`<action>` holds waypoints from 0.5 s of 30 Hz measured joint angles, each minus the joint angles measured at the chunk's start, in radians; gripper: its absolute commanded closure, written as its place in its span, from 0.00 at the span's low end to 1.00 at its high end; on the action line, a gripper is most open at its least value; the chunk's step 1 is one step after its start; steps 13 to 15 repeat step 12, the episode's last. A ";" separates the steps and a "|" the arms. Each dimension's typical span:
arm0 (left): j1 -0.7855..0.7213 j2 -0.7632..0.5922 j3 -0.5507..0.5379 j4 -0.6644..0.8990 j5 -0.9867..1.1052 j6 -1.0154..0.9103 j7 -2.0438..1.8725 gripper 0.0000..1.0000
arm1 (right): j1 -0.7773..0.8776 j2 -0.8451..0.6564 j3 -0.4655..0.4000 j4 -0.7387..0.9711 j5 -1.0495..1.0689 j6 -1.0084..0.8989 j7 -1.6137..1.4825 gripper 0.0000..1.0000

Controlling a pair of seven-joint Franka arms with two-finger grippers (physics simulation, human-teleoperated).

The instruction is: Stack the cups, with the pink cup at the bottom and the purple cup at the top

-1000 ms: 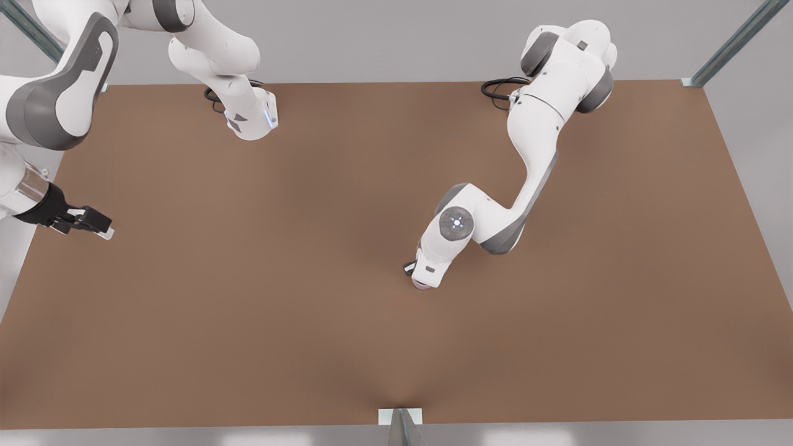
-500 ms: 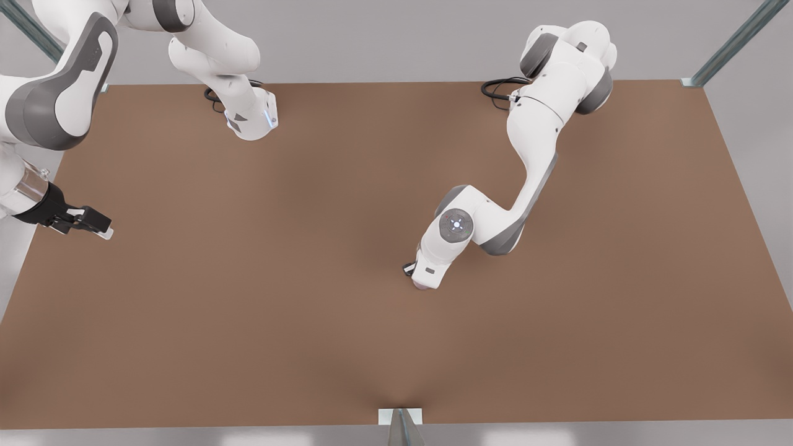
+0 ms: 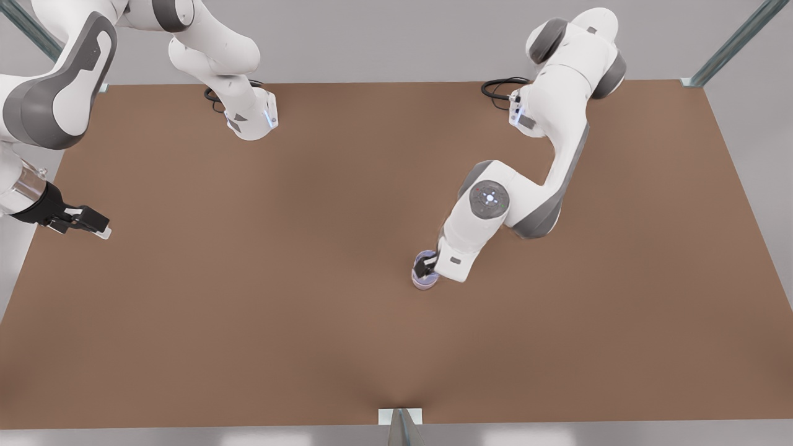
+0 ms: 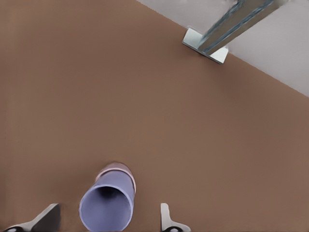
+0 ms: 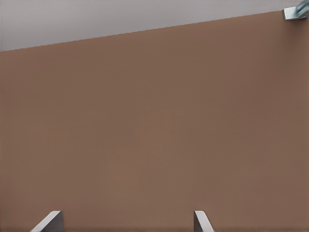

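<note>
L gripper: jaws are standing spread, one finger on each side of the purple cup. Neither pad is touching it, and gaps are showing on both sides in the L wrist view. The cup is sitting a bit off-centre, nearer one finger than the other.

Purple cup is sitting upright, mouth up, nested in the pink cup, whose rim is peeking out from behind/under it. So the stack is looking done as asked: pink at bottom, purple on top.

In the front view the L gripper is hanging right over the stack. The stack is just beside table centre, at approx 4 o'clock from it. That arm's base is at approx 1 o'clock.

R gripper is waiting at the table edge, approx 9 o'clock and well apart from the cups. Its jaws are also standing spread, w/ nothing between them but bare tabletop.

Step in hand, I'm judging: let-go and retreat. To do it well:
- Be keeping the fingers wide.
- Be lifting straight up along the cup axis w/o any sideways drift, since the nearer finger could clip the purple rim and tip or drag the stack.
- Be swinging away only once the tips are clear above the rim.
- Be going slow. The cups are looking light, so a small nudge could topple them.
</note>
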State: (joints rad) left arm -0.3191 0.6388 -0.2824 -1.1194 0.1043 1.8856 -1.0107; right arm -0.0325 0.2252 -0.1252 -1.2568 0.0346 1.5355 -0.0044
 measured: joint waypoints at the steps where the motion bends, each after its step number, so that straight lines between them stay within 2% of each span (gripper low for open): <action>1: 0.019 -0.026 0.047 0.012 0.001 -0.055 0.030 0.00 | 0.000 0.000 0.000 0.000 0.000 0.000 0.000 0.00; 4: 0.045 -0.115 0.217 0.014 0.002 -0.189 0.149 0.00 | -0.001 0.000 0.000 0.000 0.000 0.000 0.000 0.00; 5: 0.082 -0.158 0.220 -0.014 0.001 -0.223 0.191 0.00 | -0.001 0.000 0.000 0.000 0.000 0.000 0.000 0.00; 9: 0.256 -0.327 0.118 -0.151 0.002 -0.288 0.367 0.00 | -0.001 0.000 0.000 0.000 0.000 0.000 0.000 0.00; 12: 0.271 -0.392 0.103 -0.231 0.003 -0.286 0.481 0.00 | -0.001 0.000 0.000 0.000 0.000 0.000 0.000 0.00; 15: 0.271 -0.392 0.103 -0.231 0.003 -0.286 0.481 0.00 | -0.001 0.000 0.000 0.000 0.000 0.000 0.000 0.00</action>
